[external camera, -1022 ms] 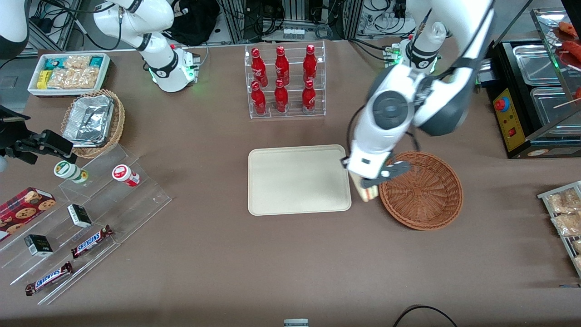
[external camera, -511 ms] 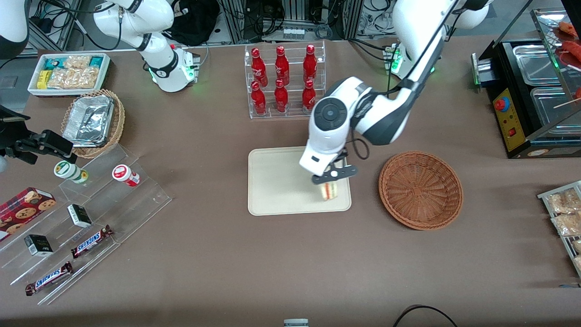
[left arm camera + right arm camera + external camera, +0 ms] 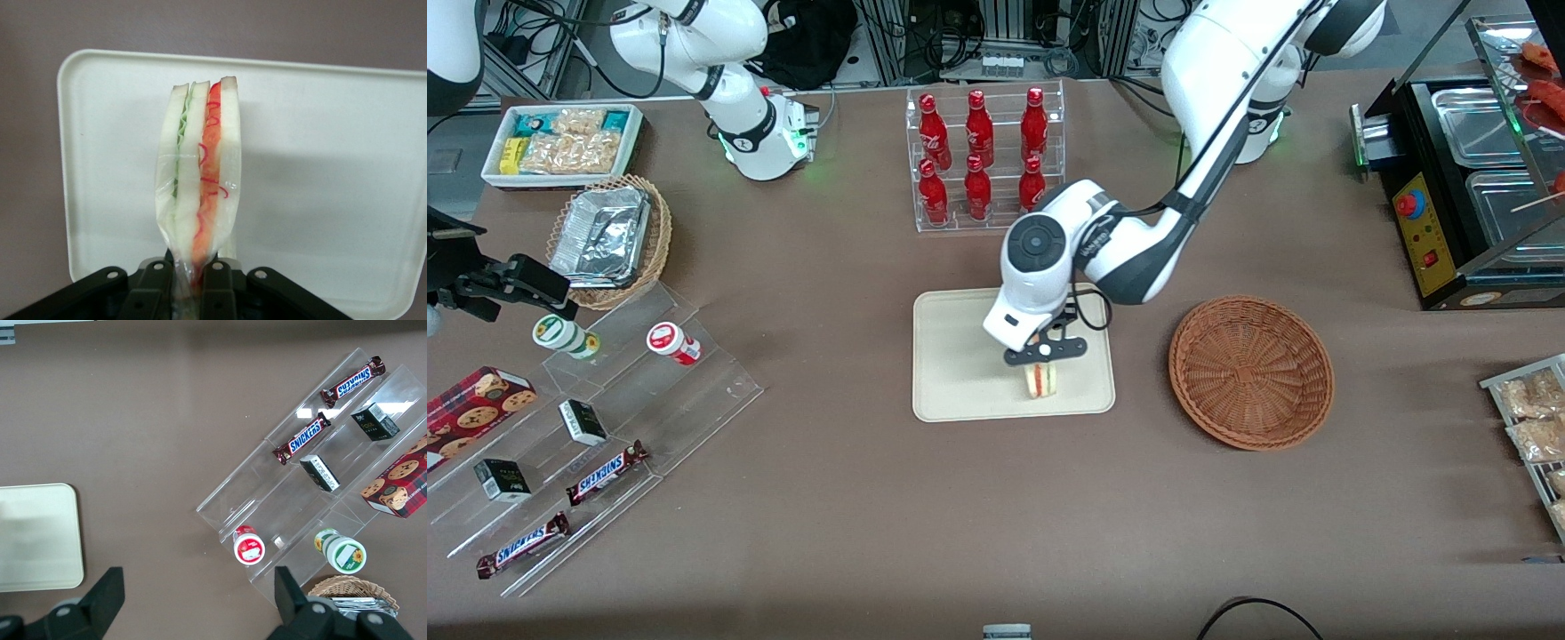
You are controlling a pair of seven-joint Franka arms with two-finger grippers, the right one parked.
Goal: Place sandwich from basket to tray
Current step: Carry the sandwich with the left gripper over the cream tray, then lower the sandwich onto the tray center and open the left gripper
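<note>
My left gripper (image 3: pixel 1042 356) hangs over the cream tray (image 3: pixel 960 373), above the part of it nearest the front camera, shut on the wrapped sandwich (image 3: pixel 1041 380). The wrist view shows the sandwich (image 3: pixel 200 173) pinched at its plastic-wrapped tip between the black fingers (image 3: pixel 155 283), its white bread, green and red-orange layers standing edge-on over the tray (image 3: pixel 333 167). The gripper (image 3: pixel 190 280) holds it just above the tray surface; I cannot tell whether it touches. The reddish-brown basket (image 3: pixel 1251 371) sits beside the tray toward the working arm's end, with nothing in it.
A clear rack of red bottles (image 3: pixel 983 160) stands farther from the front camera than the tray. A tan wicker basket with foil container (image 3: pixel 609 238), a snack bin (image 3: pixel 560 142) and an acrylic stand with candy bars (image 3: pixel 605 471) lie toward the parked arm's end.
My gripper has carried the sandwich from the basket's rim across onto the tray and lowered it toward the tray's near edge. The basket now stands with nothing in it.
</note>
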